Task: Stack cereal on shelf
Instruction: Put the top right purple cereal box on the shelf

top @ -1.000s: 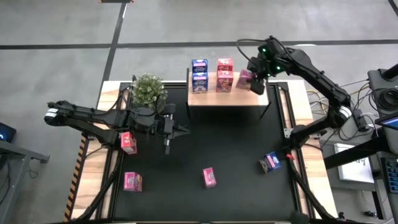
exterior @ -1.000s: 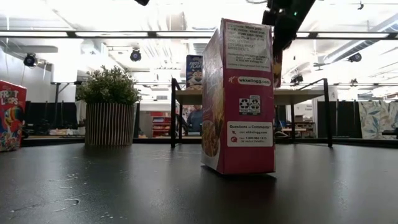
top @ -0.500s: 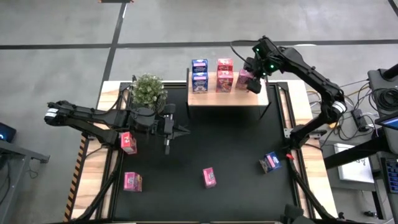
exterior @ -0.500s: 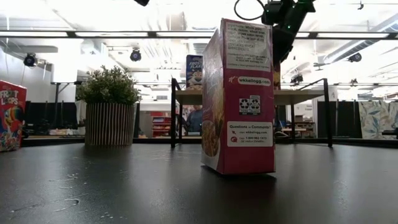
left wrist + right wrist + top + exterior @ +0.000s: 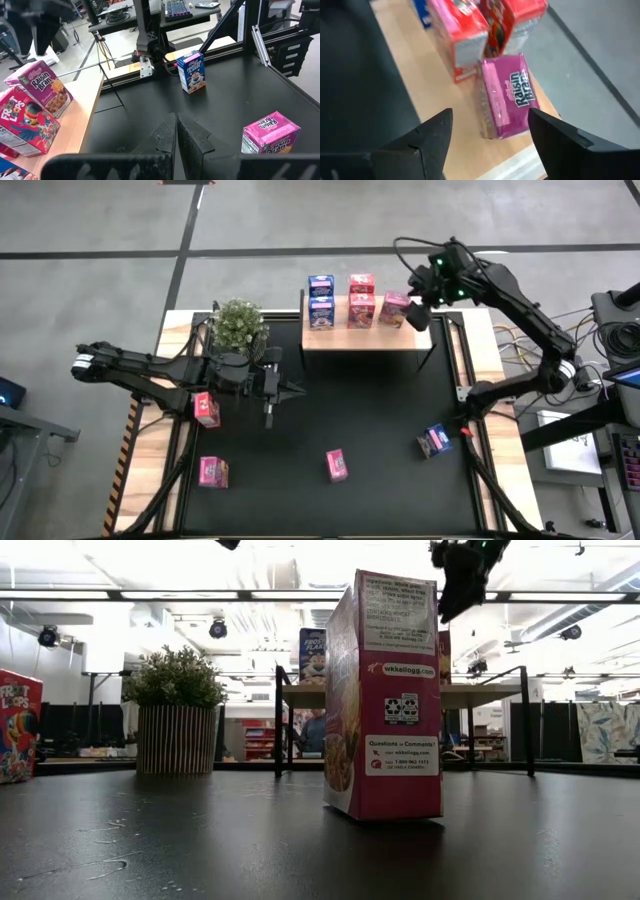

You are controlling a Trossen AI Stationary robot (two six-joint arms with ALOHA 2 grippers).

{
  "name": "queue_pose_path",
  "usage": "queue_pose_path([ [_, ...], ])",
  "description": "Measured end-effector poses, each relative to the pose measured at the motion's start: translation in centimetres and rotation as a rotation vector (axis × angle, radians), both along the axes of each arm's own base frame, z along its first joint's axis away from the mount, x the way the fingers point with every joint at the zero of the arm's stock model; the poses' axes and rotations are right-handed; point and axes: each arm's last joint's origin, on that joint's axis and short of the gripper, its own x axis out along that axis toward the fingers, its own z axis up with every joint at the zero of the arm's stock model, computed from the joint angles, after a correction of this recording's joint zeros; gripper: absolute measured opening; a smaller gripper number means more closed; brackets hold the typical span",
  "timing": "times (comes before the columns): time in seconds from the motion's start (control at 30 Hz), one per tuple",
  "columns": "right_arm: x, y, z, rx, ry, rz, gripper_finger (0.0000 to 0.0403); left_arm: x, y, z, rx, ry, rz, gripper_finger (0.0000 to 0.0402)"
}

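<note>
The shelf (image 5: pixel 361 335) stands at the table's far edge, with blue (image 5: pixel 321 298), red (image 5: pixel 361 296) and pink (image 5: pixel 394 307) cereal boxes on its wooden board. My right gripper (image 5: pixel 417 313) hovers open just right of the pink Raisin Bran box (image 5: pixel 507 97), its fingers clear of it. That box rests with its underside on the board's right end (image 5: pixel 425 85). My left gripper (image 5: pixel 268 387) is shut and empty above the table's left half. More cereal stands on the table: red (image 5: pixel 207 408), pink (image 5: pixel 212 471), pink (image 5: pixel 337 465), blue (image 5: pixel 435 441).
A potted plant (image 5: pixel 238 326) stands at the far left, next to the shelf. In the low view a pink box (image 5: pixel 385 695) stands close, hiding part of the shelf (image 5: pixel 500 695). Open black tabletop (image 5: pixel 360 405) lies between the shelf and the loose boxes.
My right gripper has let go of the pink Raisin Bran box, which now stands on the shelf's right end. The gripper then drew back up and toward the table's right edge, rolling a little.
</note>
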Motion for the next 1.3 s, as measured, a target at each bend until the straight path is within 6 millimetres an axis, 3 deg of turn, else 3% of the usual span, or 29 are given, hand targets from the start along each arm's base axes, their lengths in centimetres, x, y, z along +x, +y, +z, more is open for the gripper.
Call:
queue_pose_path([
  [0.17, 0.3, 3.0, 1.1, -0.045, -0.050, 0.035, 0.0214, 0.0, 0.0, 0.0, 0.000, -0.001, 0.000, 0.0000],
  [0.3, 1.4, 5.0, 0.4, -0.039, -0.066, 0.117, 0.0173, 0.0, 0.0, 0.0, 0.018, -0.001, -0.006, 0.0000],
  [0.47, 3.4, 5.7, -3.2, -0.061, 0.029, 0.125, 0.0104, 0.0, 0.0, 0.0, 0.043, -0.003, -0.013, 0.0000],
  [0.67, 4.4, 4.7, -7.6, -0.165, 0.185, 0.001, 0.0019, 0.0, 0.0, 0.0, 0.050, -0.003, -0.016, 0.0000],
  [0.9, 4.9, 3.8, -9.5, -0.285, 0.219, -0.098, 0.0011, 0.0, 0.0, 0.0, 0.051, 0.004, -0.016, 0.0000],
  [1.3, 4.1, 1.5, -10.7, -0.369, 0.254, -0.167, 0.0009, 0.0, 0.0, 0.0, 0.051, 0.004, -0.016, 0.0000],
])
